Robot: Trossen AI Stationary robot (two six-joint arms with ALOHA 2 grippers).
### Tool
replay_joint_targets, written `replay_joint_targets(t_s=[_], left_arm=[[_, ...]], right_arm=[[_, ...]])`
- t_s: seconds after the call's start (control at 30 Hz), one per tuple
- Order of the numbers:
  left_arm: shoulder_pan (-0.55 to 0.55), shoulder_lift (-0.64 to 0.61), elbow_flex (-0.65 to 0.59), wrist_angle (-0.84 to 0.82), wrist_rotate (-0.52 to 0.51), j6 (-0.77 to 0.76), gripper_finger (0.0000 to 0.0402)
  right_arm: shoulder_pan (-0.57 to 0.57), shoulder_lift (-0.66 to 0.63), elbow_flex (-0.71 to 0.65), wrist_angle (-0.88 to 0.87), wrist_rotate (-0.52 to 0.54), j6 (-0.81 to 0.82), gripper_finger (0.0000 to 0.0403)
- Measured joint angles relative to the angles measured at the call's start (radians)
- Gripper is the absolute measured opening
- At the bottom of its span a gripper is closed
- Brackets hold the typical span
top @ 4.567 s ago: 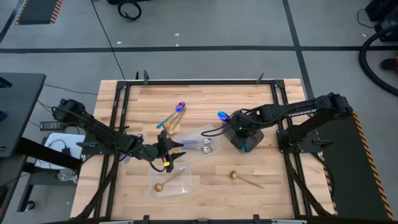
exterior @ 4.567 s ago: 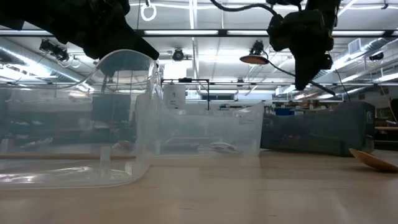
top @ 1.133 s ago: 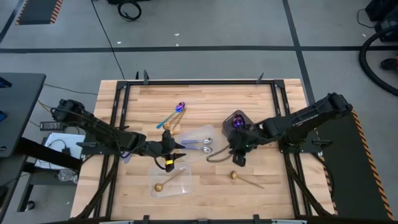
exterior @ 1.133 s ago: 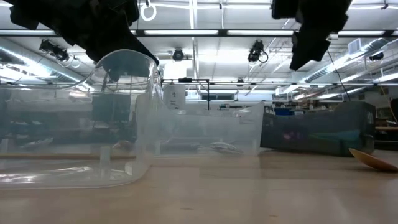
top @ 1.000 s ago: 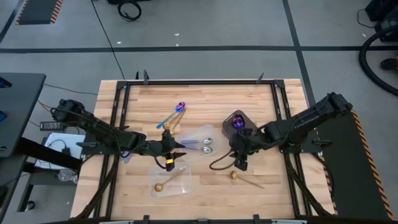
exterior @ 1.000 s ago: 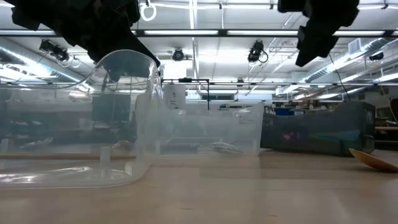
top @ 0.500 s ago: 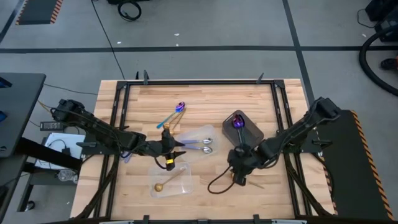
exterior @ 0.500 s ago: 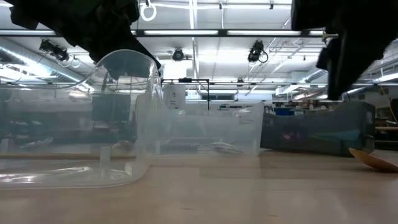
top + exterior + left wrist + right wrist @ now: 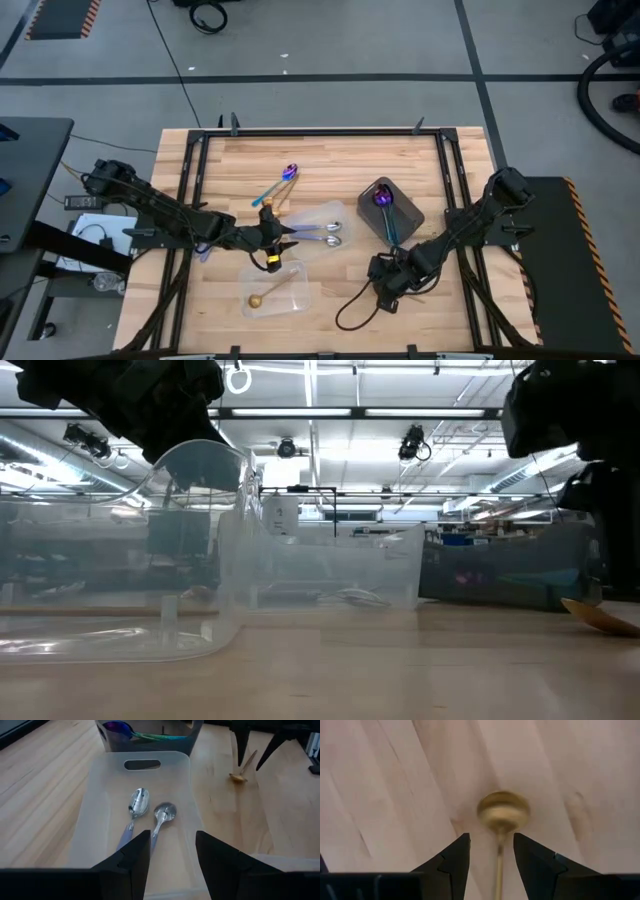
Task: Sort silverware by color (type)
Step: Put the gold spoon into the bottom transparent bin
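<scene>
**Inspector:** Starting at the left: the left gripper (image 9: 172, 840) hangs low over the near end of a clear tray (image 9: 105, 795), fingers spread, nothing between them.

**Clerk:** Contents of that tray?

**Inspector:** Two silver spoons (image 9: 150, 810), side by side, bowls pointing away from the gripper. A second clear tray (image 9: 290, 285) sits nearer the table's front edge and carries one gold spoon (image 9: 258, 298).

**Clerk:** Anything loose?

**Inspector:** Toward the back of the wooden table (image 9: 200, 300), an iridescent spoon (image 9: 286, 175) lies on bare wood with a gold piece just beside it; I cannot tell whether they touch.

**Clerk:** And to the right?

**Inspector:** The dark grey tray (image 9: 405, 212) holds purple-blue spoons (image 9: 383, 201); the exact count cannot be told.

**Clerk:** The right arm?

**Inspector:** The right gripper (image 9: 490, 839) is down near the table's front, right of the clear trays. Its fingers (image 9: 457, 852) stand apart, one either side of the handle of a loose gold spoon (image 9: 503, 810) lying flat on the wood. No grasp is visible.
</scene>
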Motion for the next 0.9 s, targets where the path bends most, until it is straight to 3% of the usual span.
replay_joint_targets(t_s=[0.6,0.73,0.9], left_arm=[[0.000,0.000,0.000,0.003,0.001,0.009,0.0165],[-0.004,0.000,0.000,0.004,0.007,0.009,0.0165],[-0.014,0.000,0.016,0.007,0.093,0.073,0.0164]], right_arm=[[0.102,0.117,0.006,-0.073,0.034,0.070,0.0154],[0.101,0.110,0.004,-0.072,0.028,0.063,0.0115],[0.101,0.110,0.002,-0.040,-0.002,0.027,0.0036]])
